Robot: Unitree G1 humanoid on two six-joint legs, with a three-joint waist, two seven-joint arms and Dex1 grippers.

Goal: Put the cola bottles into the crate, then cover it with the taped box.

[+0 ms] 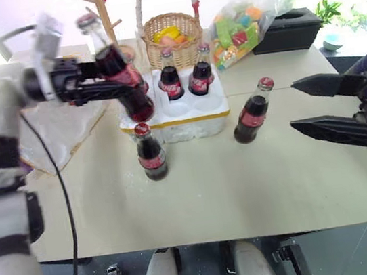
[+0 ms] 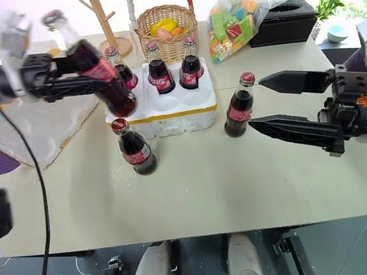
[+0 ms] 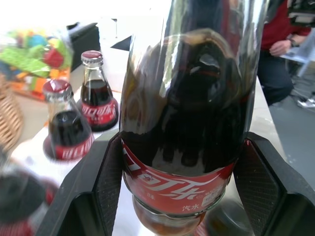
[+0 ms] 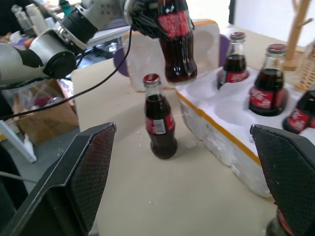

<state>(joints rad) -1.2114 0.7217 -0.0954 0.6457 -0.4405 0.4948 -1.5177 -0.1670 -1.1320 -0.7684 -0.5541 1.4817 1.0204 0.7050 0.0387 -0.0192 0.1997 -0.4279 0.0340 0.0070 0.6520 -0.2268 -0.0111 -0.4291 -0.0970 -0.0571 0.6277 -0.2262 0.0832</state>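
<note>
Your left tool (image 1: pixel 109 86) is clamped on a cola bottle (image 1: pixel 120 74): dark glass, red label around its body. It hangs tilted in the air above the near left corner of the crate (image 1: pixel 179 116), its base low over that corner, its neck leaning away from the crate. The cap end is blurred, so you can't read its colour for sure.

The crate is a low white foam block with a yellow band along its front. Three capped bottles stand upright in its far holes (image 2: pixel 159 70).

Two more bottles stand on the desk (image 1: pixel 246 190): one just in front of the crate's near left corner (image 1: pixel 150 153), one beside its right end (image 1: pixel 254 112).

Your right tool (image 2: pixel 292 105) hangs to the right of the crate, fingers wide apart, holding nothing.
</note>
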